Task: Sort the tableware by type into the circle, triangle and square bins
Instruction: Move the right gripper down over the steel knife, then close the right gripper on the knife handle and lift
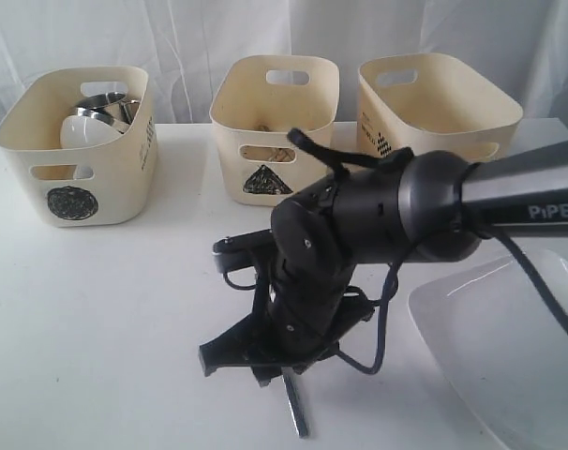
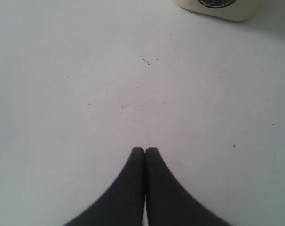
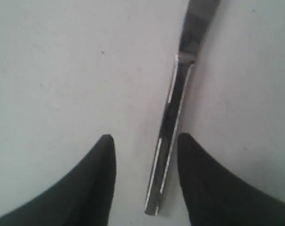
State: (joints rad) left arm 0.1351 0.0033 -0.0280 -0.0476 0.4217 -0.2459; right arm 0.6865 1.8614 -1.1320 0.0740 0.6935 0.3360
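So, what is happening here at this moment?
The right pincer is open and low over the table, with the handle of a steel knife lying between its fingers, not yet gripped. The left pincer is shut above bare table. The circle bin already holds steel mugs and a white bowl; the white tray lies on the table.

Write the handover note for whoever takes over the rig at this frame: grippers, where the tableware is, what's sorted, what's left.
Left gripper: shut, holding nothing, over bare table near the circle bin.
Right gripper: open, lowered over the knife, one finger on each side of its handle, not yet closed.
Done: steel mugs and a white bowl sit in the circle bin. The triangle bin holds something I cannot make out.
Left: the knife, lying on the table, outside the bins.
Likely next: close on the knife and carry it to its bin.
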